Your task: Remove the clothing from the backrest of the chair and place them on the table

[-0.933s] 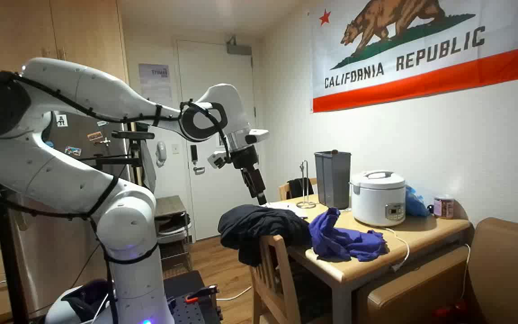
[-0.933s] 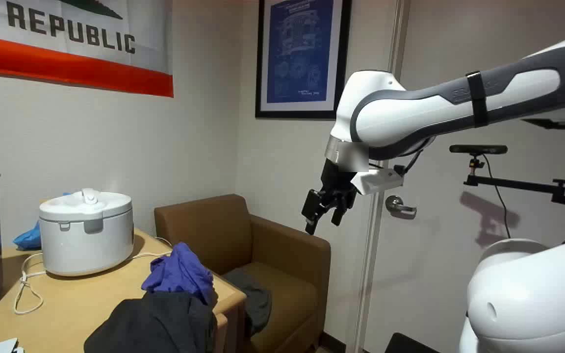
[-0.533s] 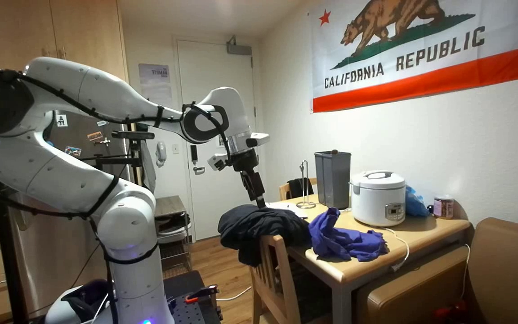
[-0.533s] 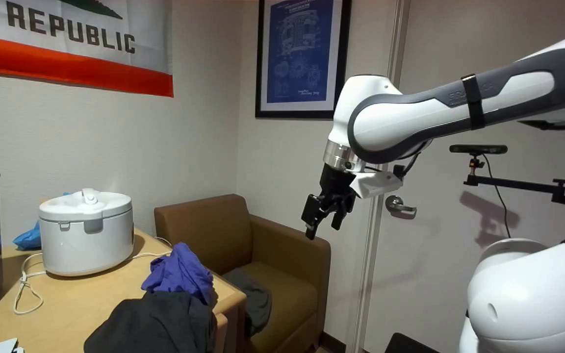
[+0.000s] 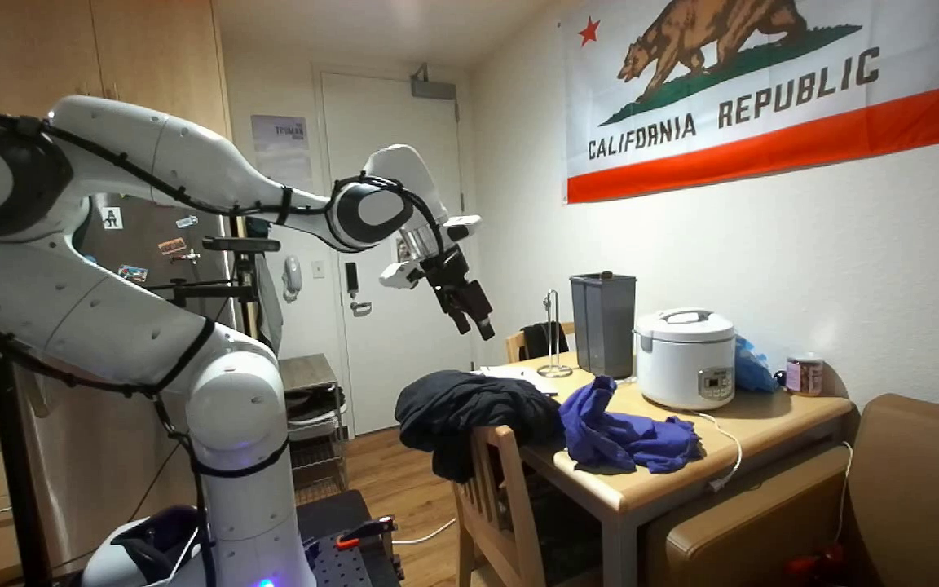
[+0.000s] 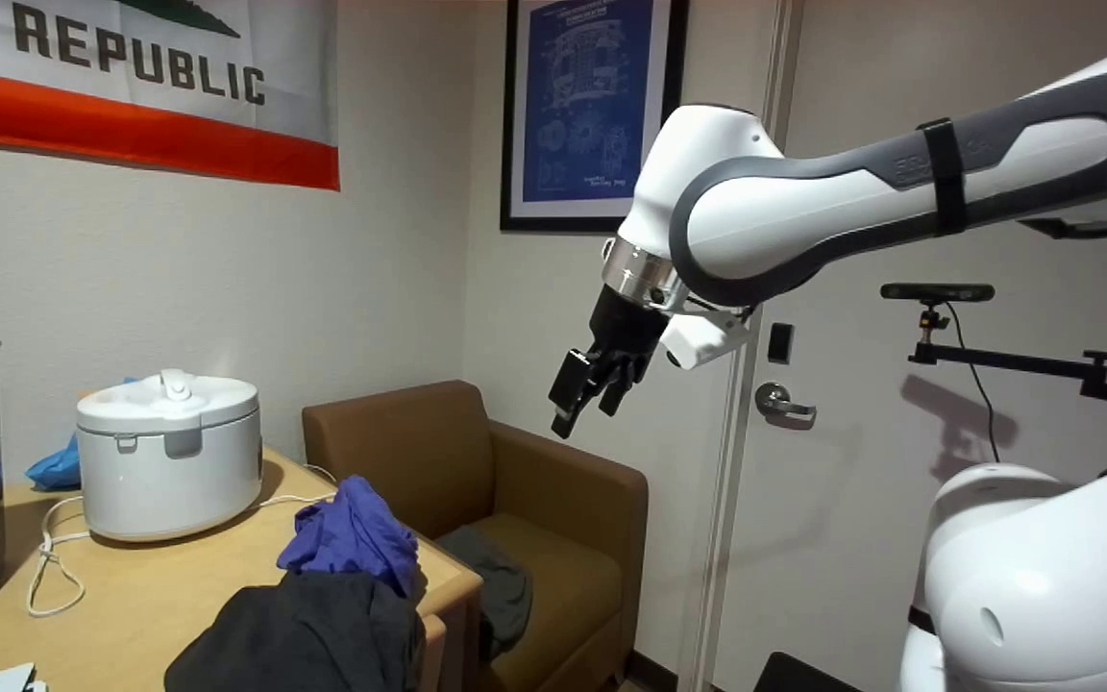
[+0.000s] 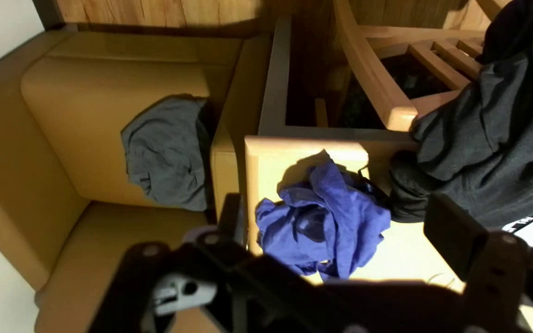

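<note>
Clothing [image 5: 478, 408], limp and black, drapes the slatted light-wood chair [image 5: 521, 497], perhaps reaching the rectangular pale-wood table [image 5: 767, 418]; removal remains. Black two-fingered gripper [image 5: 475, 331]: wide, empty.

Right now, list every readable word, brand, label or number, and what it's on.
"CALIFORNIA REPUBLIC" on the flag.
"TRUMAN", faint, on the pale poster; its smaller lines unreadable.
Too small or blurred: arm lettering, framed print, rice cooker panel, jar label, and white marks along the black garment.

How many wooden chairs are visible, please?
2: a light brown slatted chair draped with limp black clothing; in an exterior view, another chair behind the light wooden table. Others may be hidden.
</note>
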